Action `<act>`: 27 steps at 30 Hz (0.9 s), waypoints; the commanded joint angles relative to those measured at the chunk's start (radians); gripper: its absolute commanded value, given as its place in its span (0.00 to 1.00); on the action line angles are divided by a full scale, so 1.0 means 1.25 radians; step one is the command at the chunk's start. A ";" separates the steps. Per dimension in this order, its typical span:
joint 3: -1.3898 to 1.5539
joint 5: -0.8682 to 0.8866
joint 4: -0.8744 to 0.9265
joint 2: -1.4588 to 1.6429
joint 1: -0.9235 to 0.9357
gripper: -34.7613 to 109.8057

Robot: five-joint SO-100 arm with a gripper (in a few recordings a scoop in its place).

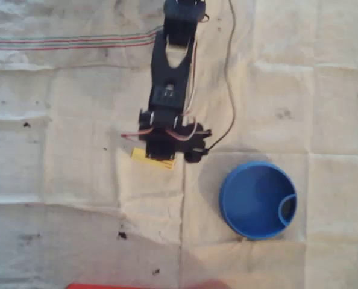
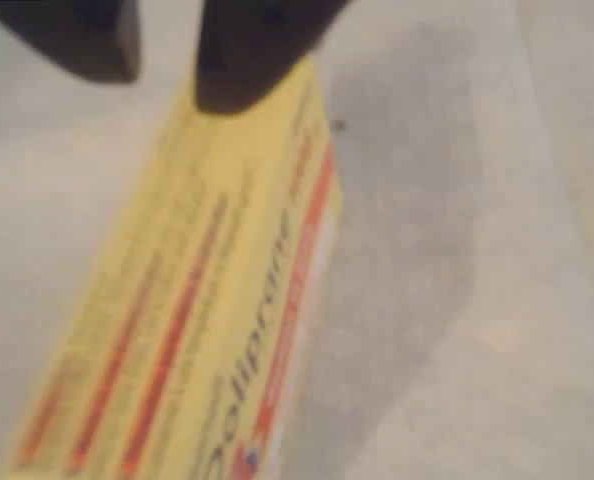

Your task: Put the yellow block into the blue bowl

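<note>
The yellow block [image 1: 152, 158] lies on the cloth-covered counter [image 1: 58, 120] at mid-frame in the overhead view, directly under the gripper [image 1: 161, 150], its long axis running left-right with a slight downward tilt. In the wrist view one dark finger [image 2: 252, 55] sits on the block's top end, the other just left of it; they do not hold it. The blue bowl [image 1: 230, 205] sits lower right, apart.

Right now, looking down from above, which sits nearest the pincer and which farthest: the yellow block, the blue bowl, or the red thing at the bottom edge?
1. Yellow block, right under the pincer.
2. Blue bowl, lower right.
3. Red thing, bottom edge.
</note>
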 commanded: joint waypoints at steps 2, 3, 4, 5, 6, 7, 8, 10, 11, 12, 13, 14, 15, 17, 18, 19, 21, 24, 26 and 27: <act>-0.160 0.006 0.039 -0.027 0.018 0.25; -0.167 0.006 0.043 -0.037 0.018 0.26; -0.171 0.006 0.048 -0.044 0.020 0.27; -0.169 0.006 0.050 -0.049 0.023 0.28; -0.169 0.006 0.050 -0.053 0.026 0.30; -0.171 0.006 0.050 -0.056 0.027 0.32; -0.173 0.006 0.050 -0.060 0.027 0.34; -0.175 0.005 0.048 -0.061 0.027 0.37; -0.175 0.005 0.049 -0.061 0.026 0.39; -0.172 0.005 0.049 -0.061 0.026 0.40; -0.169 0.005 0.050 -0.063 0.026 0.41; -0.168 0.005 0.050 -0.064 0.026 0.41; -0.168 0.005 0.050 -0.069 0.026 0.41; -0.168 0.005 0.050 -0.082 0.027 0.40; -0.168 0.005 0.050 -0.090 0.028 0.40; -0.168 0.005 0.050 -0.097 0.028 0.40; -0.168 0.005 0.050 -0.112 0.028 0.40; -0.169 0.005 0.050 -0.126 0.028 0.40; -0.169 0.005 0.050 -0.131 0.028 0.40; -0.169 0.005 0.050 -0.134 0.028 0.40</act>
